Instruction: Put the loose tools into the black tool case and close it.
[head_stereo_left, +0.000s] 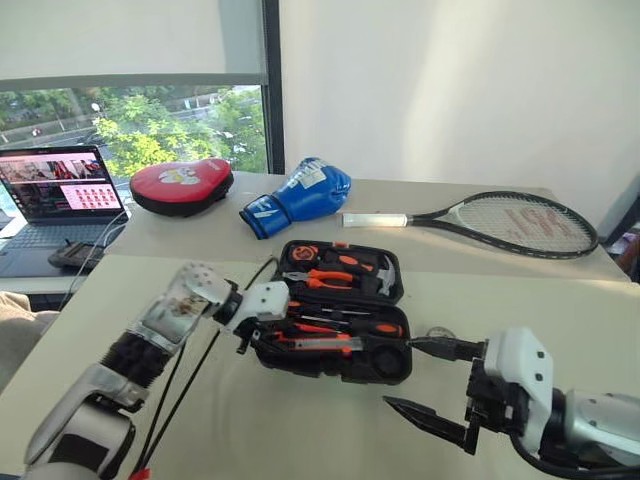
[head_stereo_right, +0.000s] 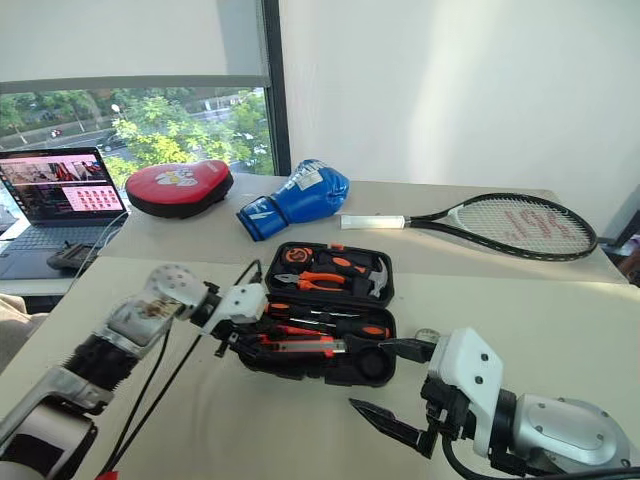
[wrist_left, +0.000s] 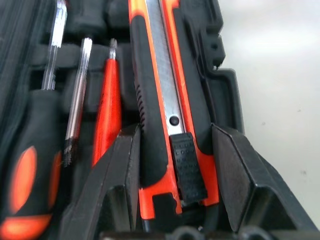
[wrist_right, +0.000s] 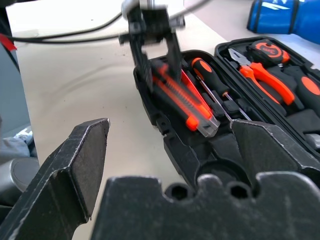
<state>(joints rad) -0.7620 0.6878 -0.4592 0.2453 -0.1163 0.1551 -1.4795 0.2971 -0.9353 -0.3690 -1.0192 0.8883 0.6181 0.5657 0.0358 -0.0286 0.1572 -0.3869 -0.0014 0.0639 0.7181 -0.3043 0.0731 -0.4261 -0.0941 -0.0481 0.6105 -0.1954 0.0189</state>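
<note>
Beige bench (head_stereo_left: 300, 420) carries the black tool case (head_stereo_left: 385, 362), lying open near its middle. Inside the case's near half lie two screwdrivers (wrist_left: 30, 165), a slim orange screwdriver (wrist_left: 107, 112) and the utility knife (wrist_left: 160, 100). My left pincer (wrist_right: 156, 47) is grasping the utility knife's handle end at its recess. My right pincer (head_stereo_left: 425, 385) hangs released just beside the case, holding nothing.

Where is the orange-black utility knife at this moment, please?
The utility knife lies in the front half of the open black tool case, along the near edge beside the slim orange screwdriver, with the left gripper straddling its end.
</note>
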